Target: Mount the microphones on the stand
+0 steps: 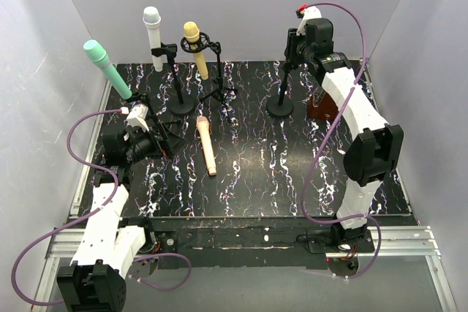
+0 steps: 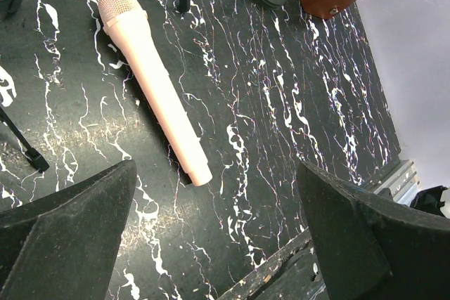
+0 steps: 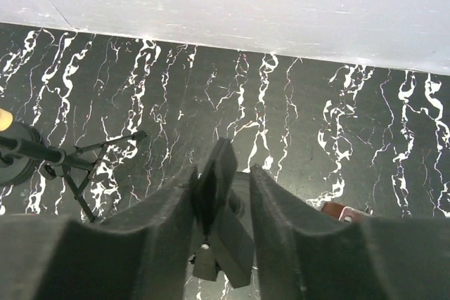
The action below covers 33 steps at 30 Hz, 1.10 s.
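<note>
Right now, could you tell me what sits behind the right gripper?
The brown metronome stands on the table, mostly hidden by the right arm. The right gripper is shut on an empty stand clip.

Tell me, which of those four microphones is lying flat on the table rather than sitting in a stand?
The peach-pink microphone, lying on the table. The mint green microphone, the white microphone and the yellow microphone are all held up in stands.

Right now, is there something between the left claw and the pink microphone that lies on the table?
Nothing visible stands between them. In the left wrist view, the open left claw looks at a slant toward the peach-pink microphone, with only bare table between. A thin stand leg lies off to the side, not in the path.
</note>
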Motion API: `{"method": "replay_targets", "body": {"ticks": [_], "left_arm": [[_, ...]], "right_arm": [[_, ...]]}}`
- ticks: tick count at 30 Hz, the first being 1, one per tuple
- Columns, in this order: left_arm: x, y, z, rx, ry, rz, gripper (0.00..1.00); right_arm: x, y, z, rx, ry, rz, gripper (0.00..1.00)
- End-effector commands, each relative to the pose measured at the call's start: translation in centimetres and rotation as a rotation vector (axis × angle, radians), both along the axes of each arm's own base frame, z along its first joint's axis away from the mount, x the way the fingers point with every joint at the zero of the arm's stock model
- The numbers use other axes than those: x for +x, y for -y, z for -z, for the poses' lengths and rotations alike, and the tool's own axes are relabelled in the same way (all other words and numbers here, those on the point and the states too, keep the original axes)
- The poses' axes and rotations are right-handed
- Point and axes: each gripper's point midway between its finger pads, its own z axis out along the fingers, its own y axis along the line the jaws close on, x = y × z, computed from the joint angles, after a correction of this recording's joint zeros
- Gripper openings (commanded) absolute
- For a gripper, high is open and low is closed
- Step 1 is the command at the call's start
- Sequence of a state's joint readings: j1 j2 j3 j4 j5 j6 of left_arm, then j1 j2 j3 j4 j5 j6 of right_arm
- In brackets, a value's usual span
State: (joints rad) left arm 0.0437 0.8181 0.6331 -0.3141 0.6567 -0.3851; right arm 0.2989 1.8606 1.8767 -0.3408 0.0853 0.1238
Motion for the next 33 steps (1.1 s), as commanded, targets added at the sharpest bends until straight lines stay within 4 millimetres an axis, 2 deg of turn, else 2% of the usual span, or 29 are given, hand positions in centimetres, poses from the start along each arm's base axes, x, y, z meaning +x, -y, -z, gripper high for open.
{"method": "replay_targets", "body": {"ticks": [1,6,10,14,20,25,28,33], "left_arm": [[0.0,-0.1,-0.6,0.014,0.029,0.003,0.98],[0.0,-0.1,-0.6,0.017,0.032,0.001,0.98],[0.0,-0.1,-0.8,0.016,0.036,0.004,0.98],[-0.1,-0.1,-0.9,0.016,0.043,0.004,0.98],[-0.1,0.1,-0.9,0.010,0.042,0.011,0.98],[-0.2,0.1,-1.0,0.008,0.046,0.012,0.98],[-0.2,0.1,-1.0,0.007,0.044,0.011,0.98],[-0.2,0.1,-1.0,0.005,0.044,0.012,0.98]], "right_arm": [[1.1,-0.5,-3.1,-0.043,0.120,-0.029,0.36],[-0.4,-1.1,-5.5,-0.049,0.168,-0.097,0.07],[-3.4,-2.1,-7.7,-0.011,0.193,-0.197,0.01],[-9.2,-4.8,-8.9,0.032,0.188,-0.465,0.01],[-18.2,-7.8,-7.9,0.104,0.138,-0.800,0.01],[-25.1,-9.5,-5.4,0.105,0.114,-1.034,0.01],[-28.0,-9.8,-4.1,0.089,0.086,-1.134,0.01],[-30.4,-10.0,-2.5,0.064,0.050,-1.212,0.01]]}}
